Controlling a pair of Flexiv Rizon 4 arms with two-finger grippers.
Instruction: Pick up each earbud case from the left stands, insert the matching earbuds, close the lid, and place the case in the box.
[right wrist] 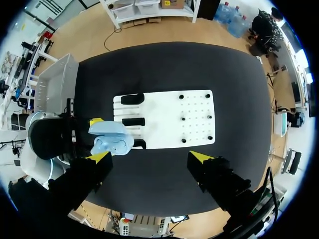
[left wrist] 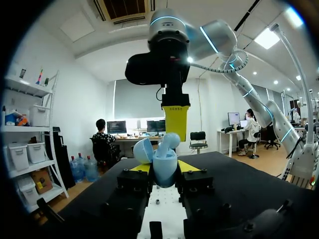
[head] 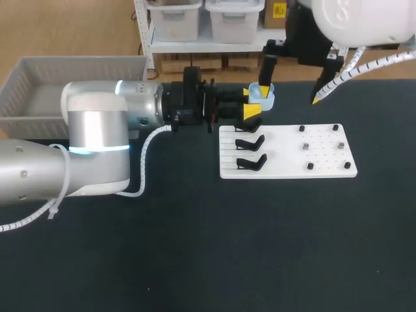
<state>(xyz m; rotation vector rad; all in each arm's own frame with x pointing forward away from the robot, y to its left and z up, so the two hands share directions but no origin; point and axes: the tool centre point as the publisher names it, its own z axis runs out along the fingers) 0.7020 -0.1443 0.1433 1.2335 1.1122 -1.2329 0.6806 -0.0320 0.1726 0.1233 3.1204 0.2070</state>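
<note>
Pale blue glossy plastic earbud case [left wrist: 164, 162], lid open, is clamped in your left gripper [left wrist: 164, 168] at the white stand board's [head: 325, 166] 11 o'clock; right gripper [right wrist: 149, 158] spread wide. Likely light, slick: grip its base.

table: black matte top [head: 195, 247], takes up most of the head view
floor: light wood-look [head: 78, 26], runs all around the table
shelf: white metal rack [head: 146, 39] just past the far edge, clear bins [head: 174, 16] on it, cardboard boxes [head: 195, 63] underneath
walls: plain white [left wrist: 84, 99]
window: grey rectangle on far wall [left wrist: 134, 107], glass or blind, can't tell
ceiling: white w/ bright strip lights [left wrist: 269, 37]
misc: water jugs [left wrist: 84, 169] on the floor near the white rack
</note>
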